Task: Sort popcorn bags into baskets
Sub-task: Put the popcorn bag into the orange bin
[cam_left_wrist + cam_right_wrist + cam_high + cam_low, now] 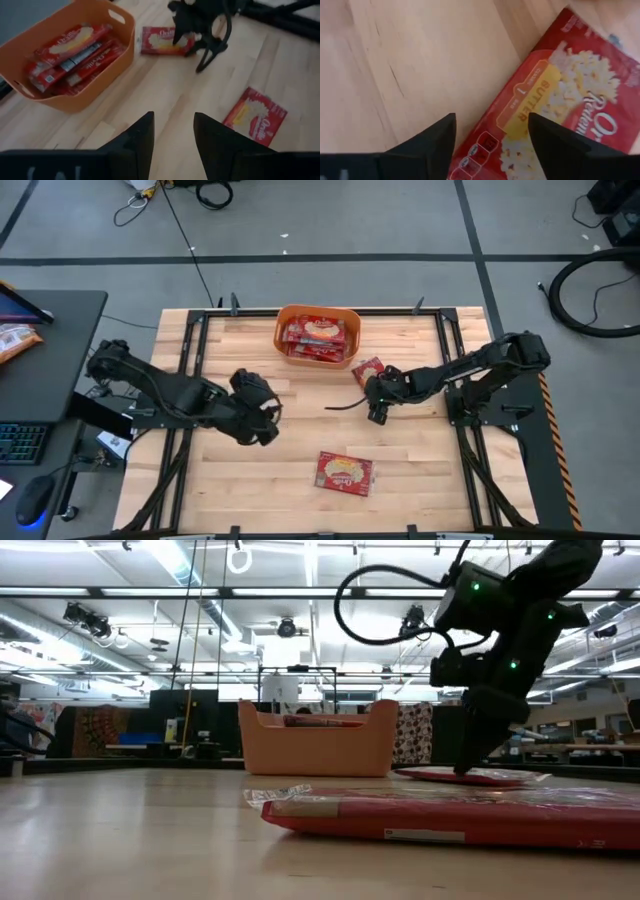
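Beneath the right gripper [491, 145], fingers spread: popcorn bag [560, 115] flat on table.

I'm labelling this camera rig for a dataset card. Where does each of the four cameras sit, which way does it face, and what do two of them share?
High: overhead, looking straight down; both arms, orange basket.
Low: table height, level across; one arm above a popcorn bag.
Left wrist: on the left arm, past the left gripper toward the basket.
Right wrist: on the right arm, past the right gripper, jaws open, onto a bag.
Shared: high and left wrist both show the filled basket.
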You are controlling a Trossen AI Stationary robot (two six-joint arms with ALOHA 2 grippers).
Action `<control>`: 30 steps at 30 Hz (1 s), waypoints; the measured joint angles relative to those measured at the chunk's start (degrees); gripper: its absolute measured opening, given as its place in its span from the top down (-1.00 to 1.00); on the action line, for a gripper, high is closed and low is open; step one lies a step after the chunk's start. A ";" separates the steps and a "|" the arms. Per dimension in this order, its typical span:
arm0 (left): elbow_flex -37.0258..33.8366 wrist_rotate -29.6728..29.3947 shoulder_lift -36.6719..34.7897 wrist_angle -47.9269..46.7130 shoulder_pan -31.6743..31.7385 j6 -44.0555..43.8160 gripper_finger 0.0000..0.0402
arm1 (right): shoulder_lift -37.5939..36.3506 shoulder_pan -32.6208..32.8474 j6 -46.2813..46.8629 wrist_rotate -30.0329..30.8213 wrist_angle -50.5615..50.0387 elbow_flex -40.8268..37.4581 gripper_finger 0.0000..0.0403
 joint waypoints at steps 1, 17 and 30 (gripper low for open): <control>-0.01 -0.14 -0.56 0.07 0.03 0.13 0.29 | 0.46 -0.10 0.00 0.03 0.19 0.00 -0.29; -0.01 -1.60 -3.80 -0.30 0.09 0.53 0.29 | 4.35 0.96 -3.27 1.13 1.25 0.10 0.39; -0.01 -0.35 -3.78 -0.28 0.07 -0.14 0.29 | 0.50 2.88 -1.93 -5.98 -1.78 -0.19 0.96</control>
